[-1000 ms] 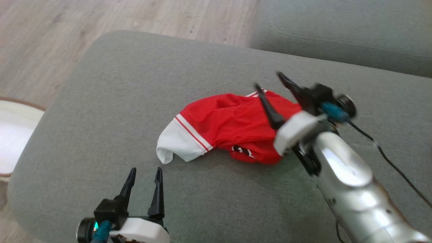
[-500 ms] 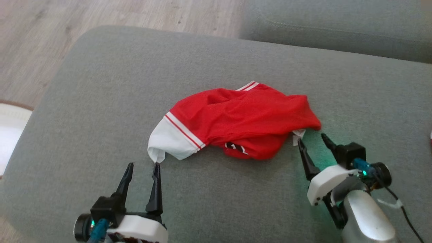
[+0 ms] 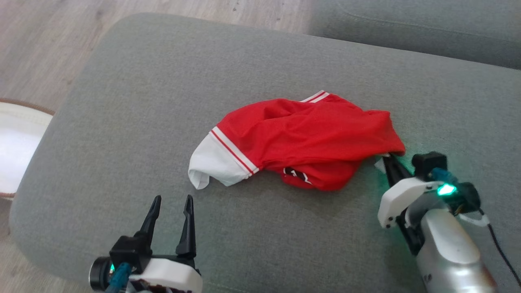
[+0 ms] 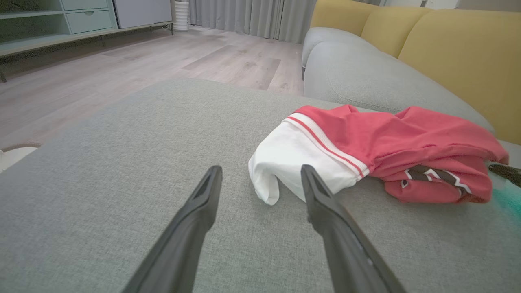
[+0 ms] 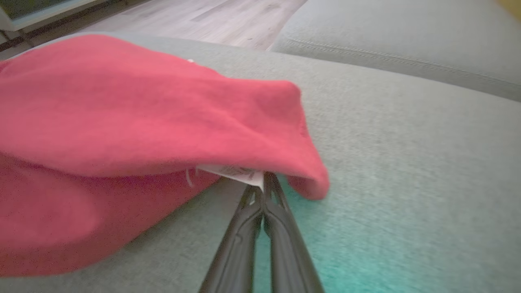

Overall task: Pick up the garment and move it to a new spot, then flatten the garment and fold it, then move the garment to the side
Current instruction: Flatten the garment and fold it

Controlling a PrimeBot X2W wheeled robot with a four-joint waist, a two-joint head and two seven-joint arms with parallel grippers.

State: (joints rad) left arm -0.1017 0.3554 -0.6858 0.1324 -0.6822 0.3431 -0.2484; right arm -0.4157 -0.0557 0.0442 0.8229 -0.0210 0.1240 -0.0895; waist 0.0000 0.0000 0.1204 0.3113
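Far left there's wood-plank floor [image 3: 40,40] and the curved edge of something white with a brown rim [image 3: 16,150]. Next comes the big grey sofa cushion [image 3: 163,81], a woven, slightly nubbly fabric with rounded corners. The left tool [image 3: 172,199] sits low at its near edge. Its two thin dark fingers are spread apart with nothing between them, pointing at the bare cushion just short of the white sleeve [image 3: 211,162].

The garment [image 3: 309,138] is roughly mid-cushion, a crumpled red sporty mesh jersey bunched into a long lump. The white sleeve end, trimmed with thin red stripes, flops toward the left, and a bit of dark print peeks out underneath.

On the right, the right tool [image 3: 390,160] has its fingers pressed together into one point. That point is tucked right under the red hem at a little white label [image 5: 230,171]. The label is actually caught. A green light [image 3: 445,189] glows on the wrist and tints the cushion.
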